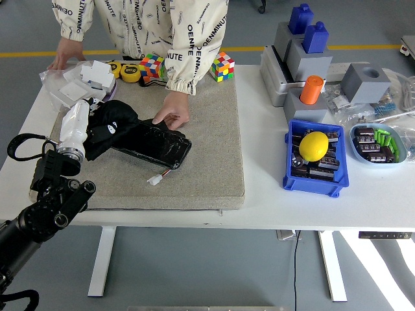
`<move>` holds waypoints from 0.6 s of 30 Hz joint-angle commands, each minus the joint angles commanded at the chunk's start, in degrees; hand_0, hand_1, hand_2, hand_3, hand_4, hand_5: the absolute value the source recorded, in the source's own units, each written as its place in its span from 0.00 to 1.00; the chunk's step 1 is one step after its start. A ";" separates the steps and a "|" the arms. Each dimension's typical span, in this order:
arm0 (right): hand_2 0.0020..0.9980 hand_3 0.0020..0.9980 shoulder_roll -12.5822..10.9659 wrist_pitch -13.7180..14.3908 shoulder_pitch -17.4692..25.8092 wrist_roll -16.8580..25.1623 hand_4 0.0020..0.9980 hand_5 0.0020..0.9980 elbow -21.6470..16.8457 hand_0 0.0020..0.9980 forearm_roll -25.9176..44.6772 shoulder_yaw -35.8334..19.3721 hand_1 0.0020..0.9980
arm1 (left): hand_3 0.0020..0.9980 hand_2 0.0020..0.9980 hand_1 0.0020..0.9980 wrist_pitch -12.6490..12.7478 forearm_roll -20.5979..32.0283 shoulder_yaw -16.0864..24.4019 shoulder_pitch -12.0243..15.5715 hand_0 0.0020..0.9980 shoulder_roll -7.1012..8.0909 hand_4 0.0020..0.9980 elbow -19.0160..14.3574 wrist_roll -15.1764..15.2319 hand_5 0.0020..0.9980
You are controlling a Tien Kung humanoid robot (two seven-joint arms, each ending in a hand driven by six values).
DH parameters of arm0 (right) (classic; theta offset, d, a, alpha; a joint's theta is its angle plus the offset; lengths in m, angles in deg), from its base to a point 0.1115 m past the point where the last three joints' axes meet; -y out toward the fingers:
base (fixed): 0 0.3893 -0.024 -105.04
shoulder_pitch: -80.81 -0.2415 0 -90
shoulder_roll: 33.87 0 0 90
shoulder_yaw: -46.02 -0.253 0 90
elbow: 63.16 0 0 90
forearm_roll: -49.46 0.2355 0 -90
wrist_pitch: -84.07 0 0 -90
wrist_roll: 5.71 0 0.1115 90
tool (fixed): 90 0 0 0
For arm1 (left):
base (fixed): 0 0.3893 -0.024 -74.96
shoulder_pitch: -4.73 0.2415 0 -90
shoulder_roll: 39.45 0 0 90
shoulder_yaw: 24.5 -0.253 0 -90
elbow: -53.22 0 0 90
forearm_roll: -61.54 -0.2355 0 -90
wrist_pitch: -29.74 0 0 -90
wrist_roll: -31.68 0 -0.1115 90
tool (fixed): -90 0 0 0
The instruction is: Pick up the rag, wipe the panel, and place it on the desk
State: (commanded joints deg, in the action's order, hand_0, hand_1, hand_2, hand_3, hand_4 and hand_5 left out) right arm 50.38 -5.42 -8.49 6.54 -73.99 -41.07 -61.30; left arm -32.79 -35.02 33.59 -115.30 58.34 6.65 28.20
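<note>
A black rag point(115, 122) lies bunched on the left end of a black glossy panel point(154, 146), which rests on a grey felt mat point(194, 175). My left hand point(83, 126), white with a black arm behind it, is shut on the rag and presses it on the panel's left end. A person's hand point(171, 116) holds the panel's far edge toward its right end. A small white connector on a wire point(155, 179) lies by the panel's near right corner. My right hand is out of view.
White boxes point(87, 81), yellow tape measures point(130, 71) and two puzzle cubes point(221, 67) stand at the mat's far side. A blue bin point(314, 180) with a yellow ball, a grey fixture point(305, 52) and a blue dish point(381, 144) stand at the right.
</note>
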 joint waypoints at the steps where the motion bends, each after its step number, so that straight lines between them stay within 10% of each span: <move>1: 0.49 0.52 0.00 0.00 0.00 0.01 0.86 0.35 -0.01 0.52 0.05 0.05 0.55 | 0.56 0.37 0.35 -0.04 0.35 -1.10 0.02 0.25 0.11 0.68 -0.69 -0.09 0.00; 18: 0.49 0.52 -0.08 -0.09 -0.06 0.11 0.86 0.35 0.00 0.52 0.04 0.06 0.55 | 0.56 0.37 0.35 -1.13 5.14 -18.45 -0.46 0.25 1.85 0.67 -12.58 -2.42 0.00</move>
State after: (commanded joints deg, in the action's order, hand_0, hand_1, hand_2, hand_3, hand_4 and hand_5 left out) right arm 50.30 -5.52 -8.55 6.65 -73.99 -41.03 -61.24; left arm -33.92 -29.87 15.14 -115.77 60.19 -5.94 25.77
